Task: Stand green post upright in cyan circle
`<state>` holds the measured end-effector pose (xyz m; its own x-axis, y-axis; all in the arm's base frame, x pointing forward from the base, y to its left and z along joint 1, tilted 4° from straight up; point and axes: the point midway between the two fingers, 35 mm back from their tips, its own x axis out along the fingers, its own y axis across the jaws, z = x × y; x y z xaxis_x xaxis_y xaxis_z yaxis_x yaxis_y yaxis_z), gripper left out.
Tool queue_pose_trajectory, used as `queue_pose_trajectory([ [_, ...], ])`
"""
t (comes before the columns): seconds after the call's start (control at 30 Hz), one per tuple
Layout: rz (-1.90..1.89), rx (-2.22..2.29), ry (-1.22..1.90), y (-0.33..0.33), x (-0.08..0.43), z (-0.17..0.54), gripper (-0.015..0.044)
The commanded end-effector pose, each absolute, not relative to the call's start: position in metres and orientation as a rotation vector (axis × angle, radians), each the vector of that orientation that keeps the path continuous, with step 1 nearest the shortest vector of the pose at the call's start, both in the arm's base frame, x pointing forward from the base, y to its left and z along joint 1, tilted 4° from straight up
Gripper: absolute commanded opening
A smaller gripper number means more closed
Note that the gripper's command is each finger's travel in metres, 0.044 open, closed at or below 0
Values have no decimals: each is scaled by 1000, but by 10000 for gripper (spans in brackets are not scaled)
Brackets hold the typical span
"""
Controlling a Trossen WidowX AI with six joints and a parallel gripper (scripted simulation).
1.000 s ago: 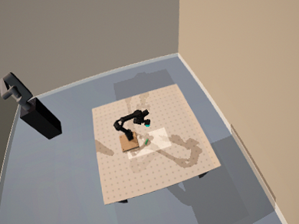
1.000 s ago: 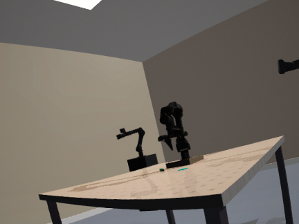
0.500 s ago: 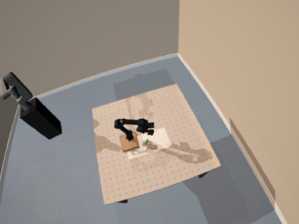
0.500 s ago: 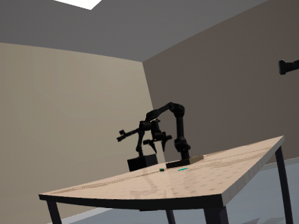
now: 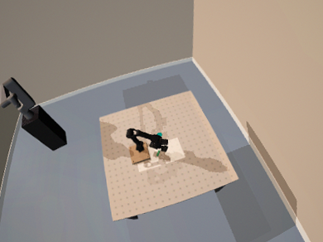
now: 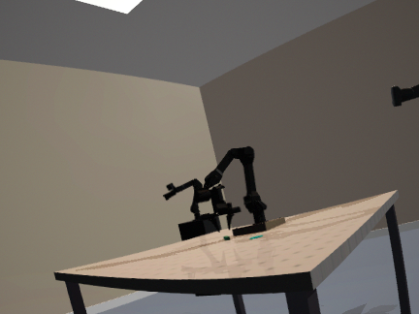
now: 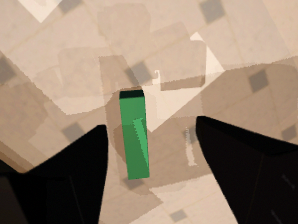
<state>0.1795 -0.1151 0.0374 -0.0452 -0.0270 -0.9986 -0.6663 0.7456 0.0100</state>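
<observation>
Wrist view: shows the green post lying on the pegboard-patterned tabletop, framed between the spread fingers of the parallel-jaw gripper, nearer the finger at image left. Appears to lie below the fingertips, with open space on both sides; released, grasping nothing.

In the exterior view, places the post apart from the cyan circle, with nothing standing on that flat marker. In the top view, shows the circle partly hidden behind the arm.

Counts as an early stage, judging by this layout: nothing gripped, raised or placed. Leaves the grasp, the lift, the turn to upright, the carry, the setting down inside the circle, the release and the withdrawal.

As for containers, offers no tray, bin or cup to fill; gives only a flat circle as destination, without walls or contents.
</observation>
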Motion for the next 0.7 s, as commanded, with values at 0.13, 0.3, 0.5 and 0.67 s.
queue_pose_trajectory([
  [0.13, 573, -578, 1556, -112, 168, -1, 233],
  [0.3, 573, -578, 1556, -112, 168, -1, 101],
  [0.5, 573, -578, 1556, -112, 168, -1, 23],
  [0.67, 573, -578, 1556, -113, 170, 6, 23],
])
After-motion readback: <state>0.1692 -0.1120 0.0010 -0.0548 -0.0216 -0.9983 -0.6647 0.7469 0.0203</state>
